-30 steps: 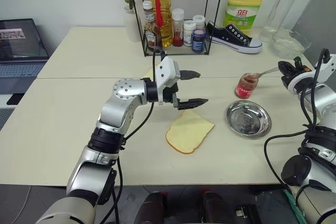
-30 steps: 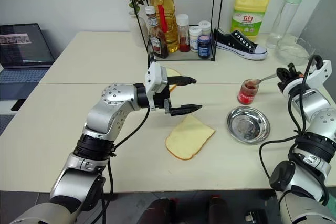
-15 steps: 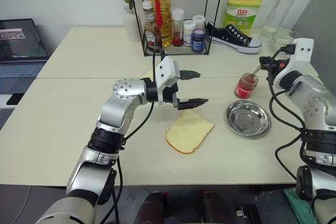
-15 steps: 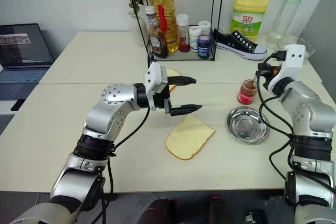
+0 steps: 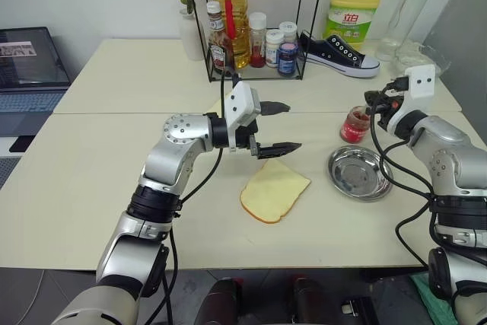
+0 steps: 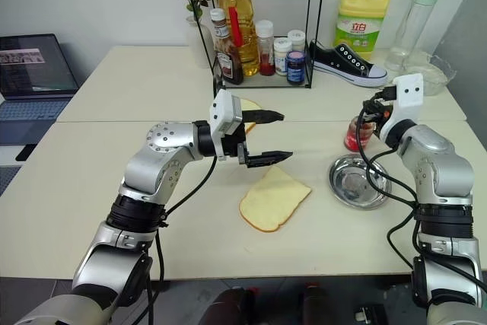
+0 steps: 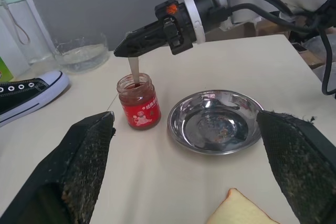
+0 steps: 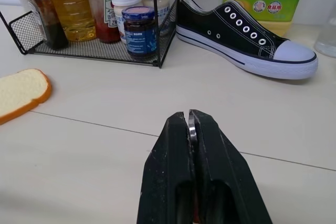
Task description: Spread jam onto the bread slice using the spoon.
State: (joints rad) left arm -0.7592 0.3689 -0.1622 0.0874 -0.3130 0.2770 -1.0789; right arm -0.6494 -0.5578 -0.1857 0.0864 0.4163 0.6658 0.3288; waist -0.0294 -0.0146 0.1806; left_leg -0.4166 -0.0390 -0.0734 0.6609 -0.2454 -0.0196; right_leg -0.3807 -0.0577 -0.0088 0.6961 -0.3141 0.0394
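Having just swung my right gripper (image 7: 137, 43) round, I am dipping the clamped spoon (image 7: 134, 68) into the jam (image 7: 139, 101), loading up for the bread slice (image 5: 274, 190), left gripper (image 5: 278, 127) hanging wide open.

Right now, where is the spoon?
The spoon is pinched in the right gripper, on the table's right side; it hangs with its bowl inside the jam jar, beside the steel dish.

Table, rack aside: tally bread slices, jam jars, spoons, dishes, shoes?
bread slices: 2
jam jar: 1
spoon: 1
dish: 1
shoe: 1
Total: 6
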